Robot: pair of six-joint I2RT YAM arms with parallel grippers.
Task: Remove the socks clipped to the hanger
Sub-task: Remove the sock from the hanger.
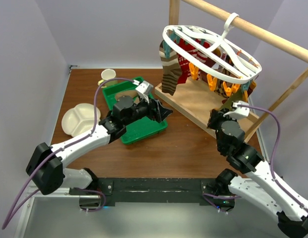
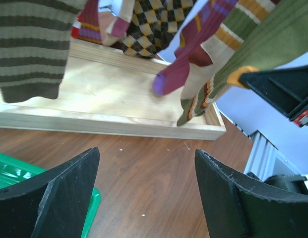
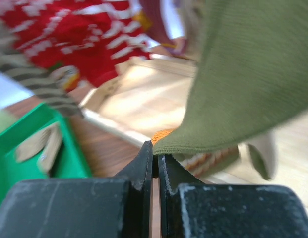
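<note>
- Top external view: the hanger (image 1: 213,52) hooks over a wooden rail (image 1: 273,34) at the back right, and the socks (image 1: 186,62) dangle from its orange and teal clips over a shallow wooden base (image 1: 193,106).
- On the worktop (image 1: 168,148) a green tray (image 1: 144,130) sits left of centre, just beside that base. From the right wrist something tan lies in it, too blurred to name, and the left arm covers part of the tray from above.
- Further left sits a white divided plate (image 1: 64,121), with a pale cup (image 1: 108,75) behind the tray near the back wall.
- Left wrist now: the left pincer (image 2: 146,163) gapes wide with nothing between its fingers, hovering high over bare worktop at the tray's right edge and facing the base.
- Straight ahead of it hang a brown-and-tan striped sock (image 2: 30,44), an argyle sock (image 2: 154,25) and a maroon sock (image 2: 181,64) with a purple toe, all off the wood.
- Right wrist: the right pincer (image 3: 154,148) is squeezed tight, its tips nipping the toe edge of an olive-green sock (image 3: 253,74) with an orange tip.
- That sock runs up and right out of frame, its clip unseen here; a red patterned sock (image 3: 84,34) blurs behind it.
</note>
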